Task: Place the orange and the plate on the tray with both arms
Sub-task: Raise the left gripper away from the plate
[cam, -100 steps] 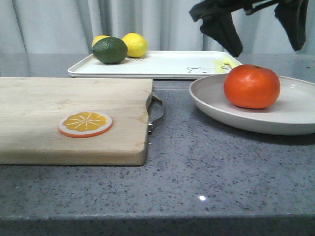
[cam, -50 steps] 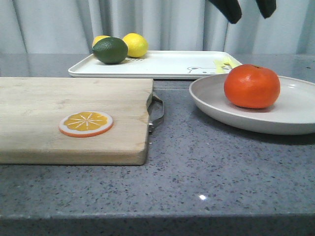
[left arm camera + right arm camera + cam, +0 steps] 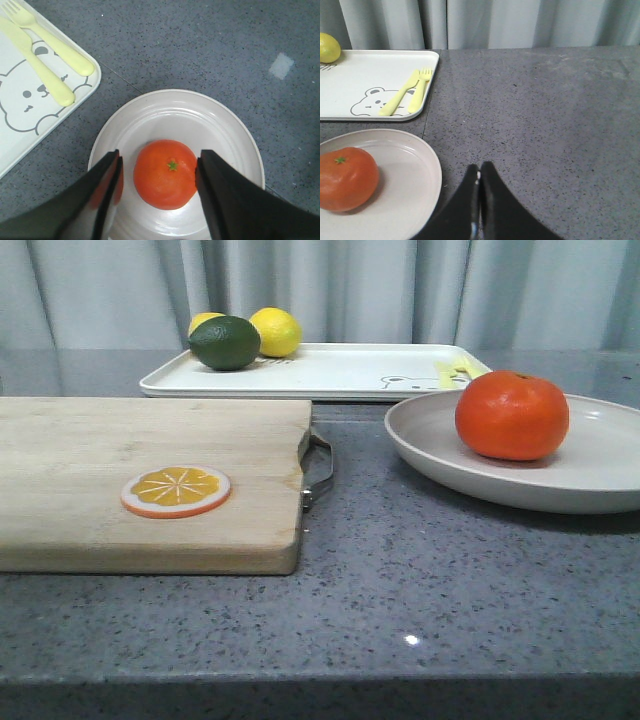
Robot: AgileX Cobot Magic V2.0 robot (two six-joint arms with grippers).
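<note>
In the front view, the orange (image 3: 512, 415) sat inside the plate (image 3: 600, 475) on the right of the grey counter (image 3: 420, 580). Behind and to the left of the plate lay the tray (image 3: 330, 372), its near rim just beyond the plate's far edge. A lime (image 3: 224, 342) and two lemons (image 3: 275, 331) stood together at the tray's far left corner. A wooden cutting board (image 3: 130, 475) filled the left side of the counter, with an orange slice (image 3: 176, 491) lying flat on it and a metal handle (image 3: 318, 470) at its right end. Neither gripper appeared in this view.

In the left wrist view, the left gripper (image 3: 157, 175) hung above the plate (image 3: 220, 120) with its fingers partly open, one on each side of the orange (image 3: 165, 174) and not pressing it. The corner of the tray (image 3: 90, 82) showed beside the plate, bearing a bear drawing (image 3: 25, 102) and a yellow fork and knife (image 3: 47, 45).

In the right wrist view, the right gripper (image 3: 479, 192) had its fingers pressed together with nothing between them, over bare counter (image 3: 545, 115) just beside the plate (image 3: 420, 170). The orange (image 3: 346, 177) rested in the plate, the tray (image 3: 380, 70) lay beyond it, and a lemon (image 3: 329, 47) showed at the tray's far edge.
</note>
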